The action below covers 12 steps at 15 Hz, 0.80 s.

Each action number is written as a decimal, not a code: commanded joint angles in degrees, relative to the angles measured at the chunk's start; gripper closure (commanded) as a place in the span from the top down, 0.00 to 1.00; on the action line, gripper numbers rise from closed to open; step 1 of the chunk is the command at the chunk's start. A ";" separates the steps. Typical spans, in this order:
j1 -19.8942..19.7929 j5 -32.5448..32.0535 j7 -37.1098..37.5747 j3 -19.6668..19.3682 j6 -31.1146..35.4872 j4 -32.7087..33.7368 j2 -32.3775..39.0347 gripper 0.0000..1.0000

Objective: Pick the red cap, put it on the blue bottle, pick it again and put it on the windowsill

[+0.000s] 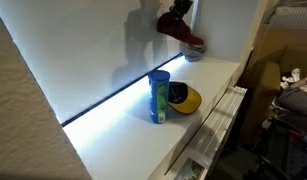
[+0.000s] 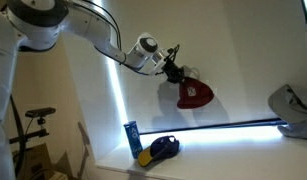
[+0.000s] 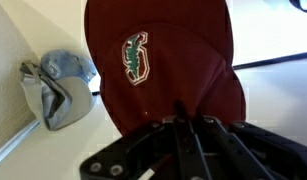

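1. Below the hand (image 2: pixel 172 68), hanging from it well clear of the counter (image 1: pixel 111 138), is the red cap (image 2: pixel 193 94). The hand is clamped on the cap's edge, and the wrist view shows the crown with its green badge just past the fingers.
2. Far beneath the hand and off to one side stands the blue bottle (image 1: pixel 158 97), upright and bare on top. A navy cap with a yellow brim (image 1: pixel 185 98) lies right beside its foot.
3. With the bottle bare, this looks like the carry toward it, though the final set-down cannot be ruled out.
4. Next, the hand should travel over the bottle and lower the crown squarely onto its top. The cap is wider than the bottle, so an off-centre drop could slide off or tip it.
5. Under the hand the counter is smooth, white and brightly lit along the wall. A pale grey-blue cap (image 3: pixel 58 85) rests there, and what look like brown boxes (image 1: pixel 278 60) crowd the room beyond.
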 commanded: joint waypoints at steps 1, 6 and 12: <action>-0.19 0.29 -5.28 3.78 -0.91 -6.34 -8.51 0.02; 1.78 0.51 -11.62 10.18 -7.65 -9.52 -12.90 0.02; 6.35 -0.87 -7.04 16.15 -14.97 -9.39 -14.53 0.02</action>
